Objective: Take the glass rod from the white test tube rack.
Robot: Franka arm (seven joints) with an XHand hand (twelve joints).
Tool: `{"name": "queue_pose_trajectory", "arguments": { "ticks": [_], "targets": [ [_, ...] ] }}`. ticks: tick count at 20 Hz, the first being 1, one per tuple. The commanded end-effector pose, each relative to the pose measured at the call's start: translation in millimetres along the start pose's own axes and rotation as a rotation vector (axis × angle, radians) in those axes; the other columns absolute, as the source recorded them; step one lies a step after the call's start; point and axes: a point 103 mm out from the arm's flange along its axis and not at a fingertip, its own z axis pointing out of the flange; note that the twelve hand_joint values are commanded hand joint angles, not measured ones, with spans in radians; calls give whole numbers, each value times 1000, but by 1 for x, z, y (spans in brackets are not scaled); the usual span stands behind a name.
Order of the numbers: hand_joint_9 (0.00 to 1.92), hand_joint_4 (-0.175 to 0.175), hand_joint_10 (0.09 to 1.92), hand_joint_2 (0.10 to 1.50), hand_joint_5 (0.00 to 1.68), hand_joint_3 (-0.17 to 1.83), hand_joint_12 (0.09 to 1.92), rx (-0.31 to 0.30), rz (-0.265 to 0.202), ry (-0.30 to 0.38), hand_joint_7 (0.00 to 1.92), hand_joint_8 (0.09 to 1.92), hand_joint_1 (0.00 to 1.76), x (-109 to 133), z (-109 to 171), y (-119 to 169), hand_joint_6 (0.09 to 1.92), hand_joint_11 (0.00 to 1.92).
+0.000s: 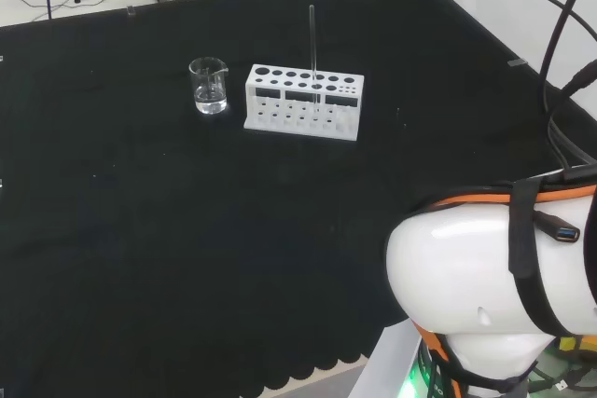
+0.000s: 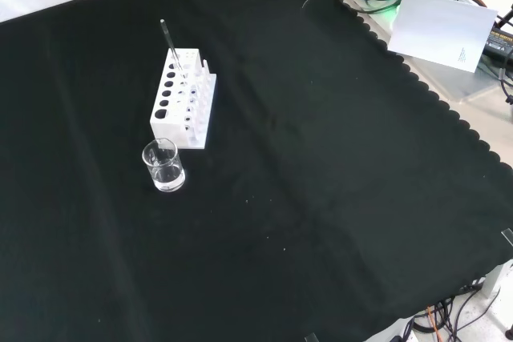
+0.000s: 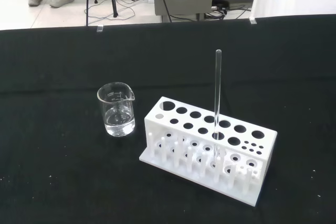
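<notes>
A white test tube rack [image 1: 303,102] [image 2: 183,107] [image 3: 209,146] with two rows of round holes stands on the black cloth. A thin clear glass rod [image 1: 313,48] [image 2: 170,47] [image 3: 216,95] stands upright in one of its holes, rising well above the rack. Nothing touches the rod or the rack.
A small clear glass beaker [image 1: 209,87] [image 2: 163,166] [image 3: 116,110] with a little clear liquid stands just beside the rack's end. In the head view the arm's white links [image 1: 494,277] fill the lower right. Cloth edges, cables and a paper sheet [image 2: 441,28] lie at the front view's upper right.
</notes>
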Motion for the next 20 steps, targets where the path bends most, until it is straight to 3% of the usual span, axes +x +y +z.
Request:
{"name": "queue_pose_trajectory", "arguments": {
  "ticks": [1,3,5,9,11,12,13,14,15,16,17,18,20],
  "targets": [
    [0,-160,704,787,55,657,1177,-9,-3,1,0,484,696,7,1,4,87,0],
    [0,-161,701,818,56,596,1198,-12,-3,13,0,486,692,10,4,7,87,0],
    [0,-161,706,830,59,574,1203,-32,-17,57,0,489,691,-10,4,0,87,0],
    [0,-161,742,841,66,553,1212,-28,-38,61,0,521,690,-12,5,1,87,0],
    [6,-161,818,846,74,543,1278,-11,-12,30,0,577,688,-8,6,8,87,0],
    [23,-161,853,848,79,540,1324,-28,-78,-42,0,621,686,0,7,14,87,0],
    [44,-162,882,848,85,540,1365,-14,-86,-50,0,669,685,8,9,20,87,0],
    [72,-163,906,849,90,541,1408,-9,-66,-41,0,719,684,7,10,26,87,0],
    [98,-164,923,849,95,544,1444,-39,-100,37,0,765,683,6,11,31,87,0],
    [125,-165,936,848,100,547,1469,-51,-111,64,0,808,682,9,13,38,87,8],
    [158,-167,944,846,106,552,1483,-51,-115,76,0,852,682,10,13,45,87,28],
    [192,-168,952,844,114,556,1492,-34,-75,61,6,884,682,-2,19,52,87,49],
    [275,-173,954,841,134,566,1491,-17,-71,69,44,936,683,-2,23,70,87,101]
  ]
}}
